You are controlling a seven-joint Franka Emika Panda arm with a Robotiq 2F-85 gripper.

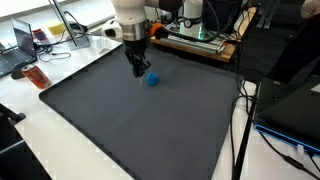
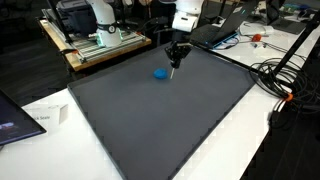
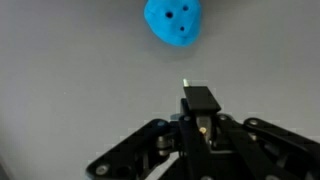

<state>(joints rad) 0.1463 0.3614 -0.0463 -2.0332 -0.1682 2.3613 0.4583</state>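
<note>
A small blue rounded object with dark holes (image 3: 175, 23) lies on the dark grey mat (image 1: 140, 130), seen in both exterior views (image 1: 152, 78) (image 2: 160, 72). My gripper (image 3: 198, 98) hangs some way above the mat, close beside the blue object and apart from it (image 1: 138, 70) (image 2: 174, 62). The jaws are nearly shut. A thin pale tip (image 3: 186, 84) pokes out past the fingertips, and a slim stick-like thing reaches down from the gripper toward the mat in an exterior view (image 2: 171, 72). The rest of it is hidden between the fingers.
A laptop (image 1: 20, 45) and an orange-red item (image 1: 37, 77) sit beside the mat. Lab equipment on a wooden bench (image 2: 100, 40) stands behind it. Cables (image 2: 285, 80) trail along one side. A white paper (image 2: 45, 118) lies near a mat corner.
</note>
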